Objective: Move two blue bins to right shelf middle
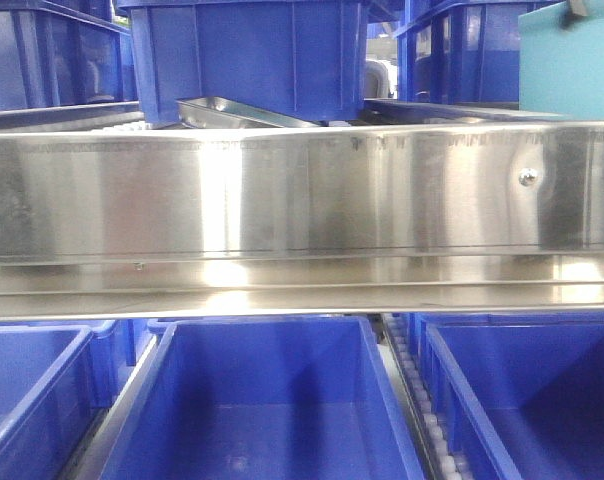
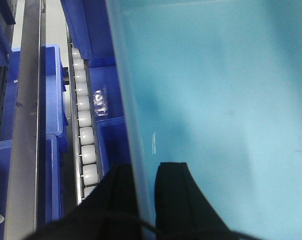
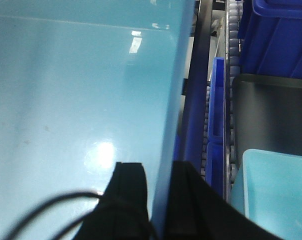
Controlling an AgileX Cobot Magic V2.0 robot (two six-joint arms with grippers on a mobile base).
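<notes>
A light blue bin fills both wrist views, and its corner shows at the top right of the front view (image 1: pixel 572 60). My left gripper (image 2: pixel 143 175) is shut on the bin's left wall (image 2: pixel 128 100), one black finger (image 2: pixel 173 185) inside and one outside. My right gripper (image 3: pixel 158 175) is shut on the bin's right wall (image 3: pixel 173 100) in the same way. The bin's floor (image 3: pixel 66 100) is bare. A second light blue bin (image 3: pixel 276 190) sits lower right in the right wrist view.
A wide steel shelf rail (image 1: pixel 302 200) crosses the front view. Dark blue bins stand above it (image 1: pixel 252 50) and below it (image 1: pixel 262 400). White roller tracks (image 2: pixel 83 115) run beside the bins. A grey metal tray (image 3: pixel 271 115) lies to the right.
</notes>
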